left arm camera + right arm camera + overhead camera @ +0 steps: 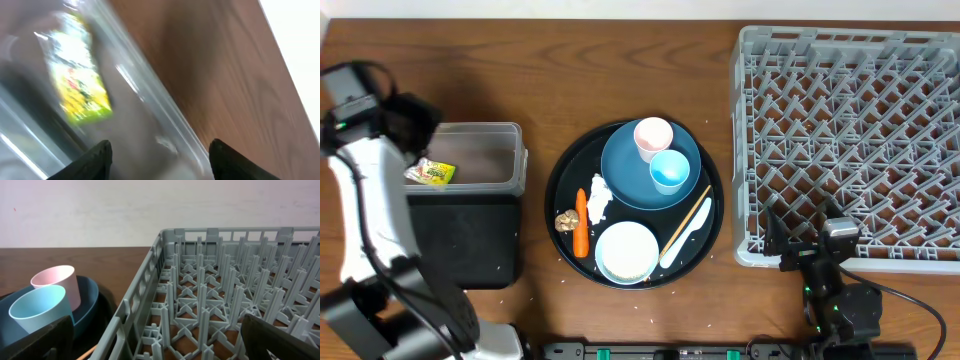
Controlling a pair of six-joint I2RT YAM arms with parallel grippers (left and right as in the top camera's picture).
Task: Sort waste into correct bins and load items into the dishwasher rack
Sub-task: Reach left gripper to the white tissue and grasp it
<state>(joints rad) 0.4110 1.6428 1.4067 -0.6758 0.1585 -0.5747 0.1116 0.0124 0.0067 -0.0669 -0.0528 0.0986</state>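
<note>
Left gripper [162, 154], jaws parted, empty, above wrapper [80, 75]

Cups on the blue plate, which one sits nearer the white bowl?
The light blue cup. The pink cup stands beside it but on the side farther from the white bowl.

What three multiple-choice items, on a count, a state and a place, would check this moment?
1. How many cups stand on the blue plate? A one; B two; C three.
2. The right gripper is: A open; B shut on a cup; C shut on nothing.
3. The snack wrapper lies: A in the clear tub; B on the blue plate; C in the right gripper.
Answers: 1 B, the pink cup and the light blue cup stand there; 2 A, its fingers are wide apart with nothing between; 3 A, the overhead view shows it inside the tub.
</note>
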